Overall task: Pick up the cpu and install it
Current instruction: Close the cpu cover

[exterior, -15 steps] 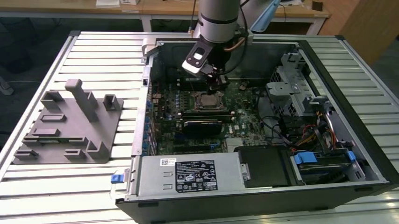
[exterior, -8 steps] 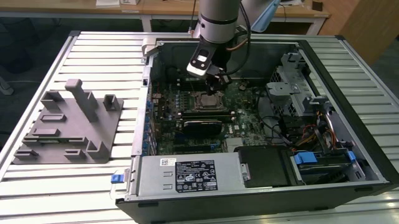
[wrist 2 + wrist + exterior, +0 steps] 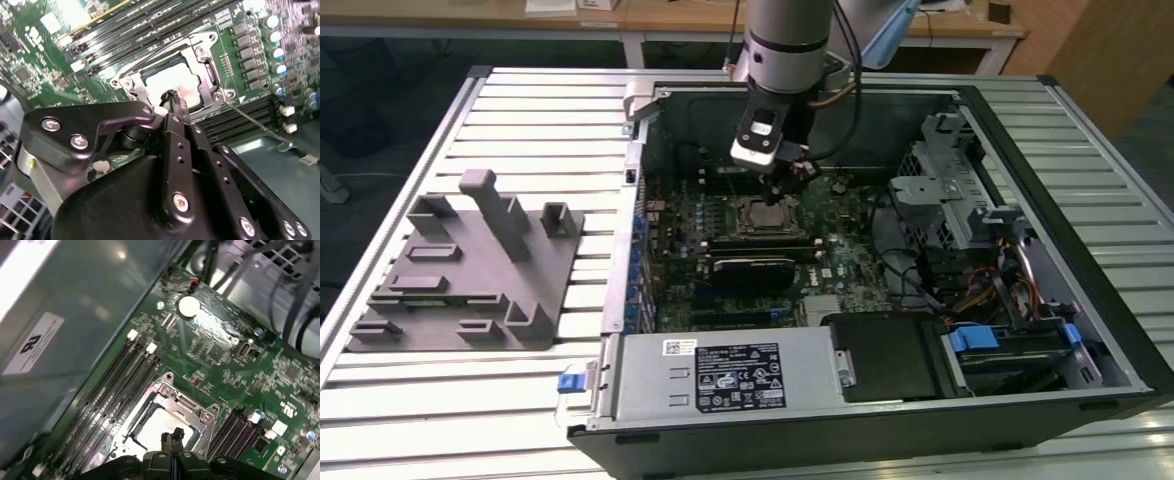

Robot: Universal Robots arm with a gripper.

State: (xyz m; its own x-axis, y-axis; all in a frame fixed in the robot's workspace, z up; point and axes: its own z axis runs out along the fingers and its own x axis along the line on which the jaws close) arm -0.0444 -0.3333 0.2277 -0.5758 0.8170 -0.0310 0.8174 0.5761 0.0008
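The cpu [image 3: 172,82], a flat silver-white square, lies inside the metal-framed socket [image 3: 200,55] on the green motherboard; it also appears in the first wrist view as the cpu [image 3: 155,422] and in the exterior view as the cpu [image 3: 765,216]. My gripper [image 3: 172,436] hangs just above one edge of the chip with its two black fingers pressed together and nothing between them. In the second wrist view the gripper [image 3: 172,97] tip covers part of the chip's edge. In the exterior view the gripper [image 3: 787,185] sits inside the open computer case, just over the socket.
A thin socket lever [image 3: 260,127] sticks out beside the socket. Memory slots [image 3: 112,390] run alongside it. The case holds a power supply [image 3: 720,375], a drive cage [image 3: 947,190] and cables [image 3: 987,290]. A grey fixture block [image 3: 454,270] stands on the slatted table at the exterior view's left.
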